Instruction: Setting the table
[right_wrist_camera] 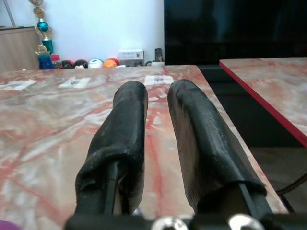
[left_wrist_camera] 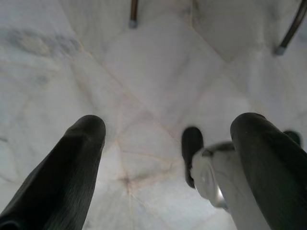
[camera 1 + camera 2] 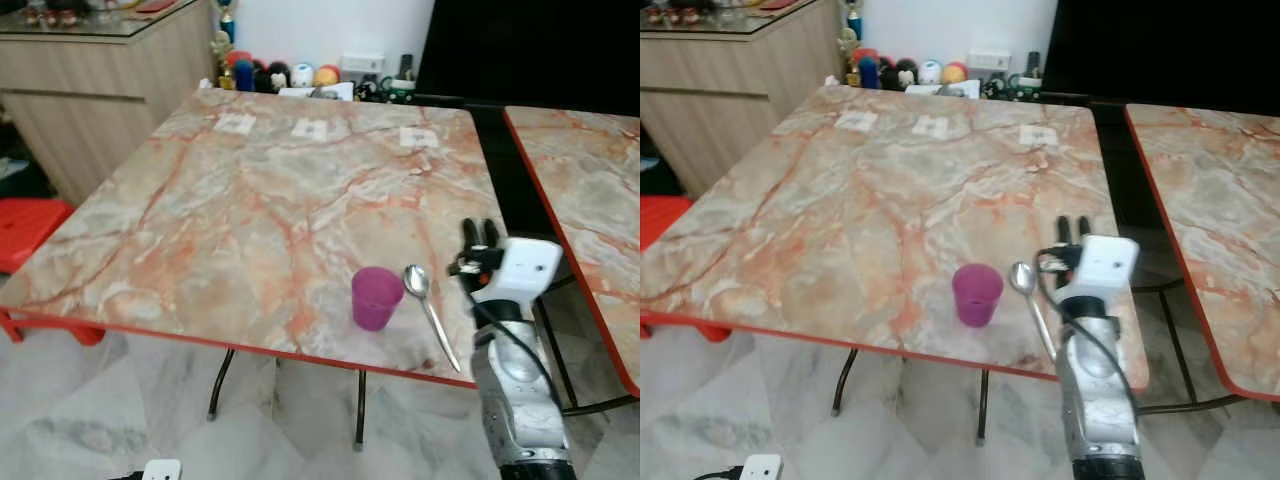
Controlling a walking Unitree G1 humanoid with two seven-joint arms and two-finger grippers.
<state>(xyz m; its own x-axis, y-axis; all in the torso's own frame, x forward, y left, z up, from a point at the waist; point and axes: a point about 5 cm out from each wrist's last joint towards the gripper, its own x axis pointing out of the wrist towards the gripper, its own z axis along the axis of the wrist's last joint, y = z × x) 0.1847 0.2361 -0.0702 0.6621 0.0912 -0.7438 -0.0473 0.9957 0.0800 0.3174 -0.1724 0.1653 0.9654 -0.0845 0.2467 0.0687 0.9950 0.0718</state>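
Note:
A purple cup (image 3: 376, 297) stands upright near the front edge of the marble table (image 3: 250, 190). A metal spoon (image 3: 430, 312) lies just right of it, bowl away from me and handle toward the edge. My right gripper (image 3: 480, 231) hovers over the table's right front corner, right of the spoon and apart from it. Its fingers (image 1: 129, 124) are nearly together with nothing between them. My left gripper (image 2: 170, 125) hangs over the white floor with its fingers (image 2: 81, 158) wide apart and nothing between them.
Three white paper labels (image 3: 310, 128) lie along the table's far side. A second marble table (image 3: 590, 170) stands to the right across a narrow gap. A wooden cabinet (image 3: 100, 90) and a red stool (image 3: 30, 230) are on the left, with toys (image 3: 280, 74) against the back wall.

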